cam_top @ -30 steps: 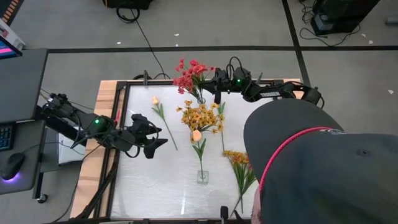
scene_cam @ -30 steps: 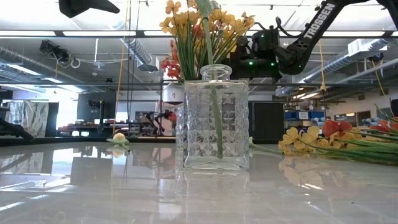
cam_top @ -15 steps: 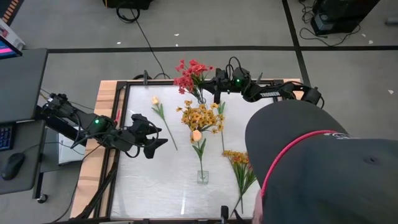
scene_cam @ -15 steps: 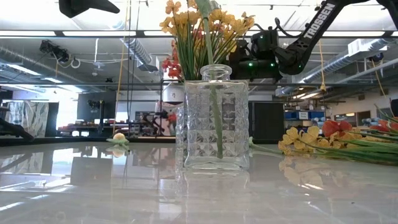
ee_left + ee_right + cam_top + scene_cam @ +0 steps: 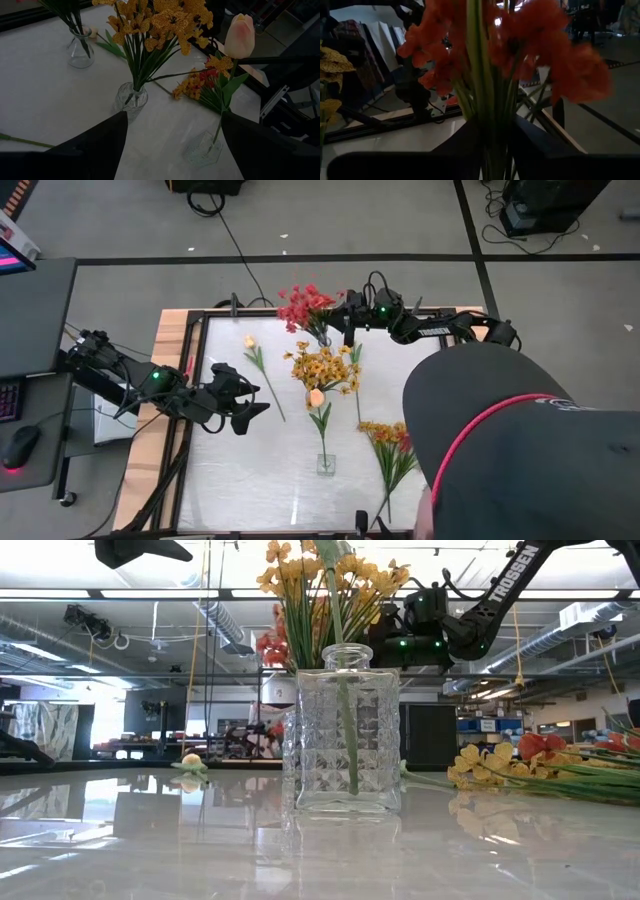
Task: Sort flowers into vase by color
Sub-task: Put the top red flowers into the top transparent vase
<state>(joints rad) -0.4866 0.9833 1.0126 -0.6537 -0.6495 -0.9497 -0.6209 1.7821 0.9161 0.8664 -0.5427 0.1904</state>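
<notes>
Left hand point(image 5: 255, 398) high over the left part of the tabletop point(image 5: 250, 480), jaws spread wide, nothing between them. Clear white surface under and ahead of it.

Right hand point(image 5: 340, 318) at the far edge, right up against the red flowers point(image 5: 305, 302). From its own wrist camera, red stems point(image 5: 487, 100) straight through the middle of the hand point(image 5: 495, 145). Clamped or let go: cannot tell. Red bunch upright in a small glass vase point(image 5: 80, 47), close to the black frame along the far edge, so little room behind it.

Just nearer from there, the yellow-orange bunch point(image 5: 322, 367) upright in a round vase point(image 5: 131, 100). Nearer again, a peach tulip point(image 5: 317, 398) upright in the square cut-glass vase point(image 5: 347, 730). All three vases in a line down the middle, near each other but not touching.

One loose peach bud point(image 5: 250, 342) flat on the tabletop, between the left hand and the vase line, apart from both. Loose yellow and red sprigs point(image 5: 385, 442) flat on the right side, just beside a person's dark cap point(image 5: 520, 450), which hides the near right corner and part of the right edge.

Most free space at the near left, between the left hand and the near edge.
</notes>
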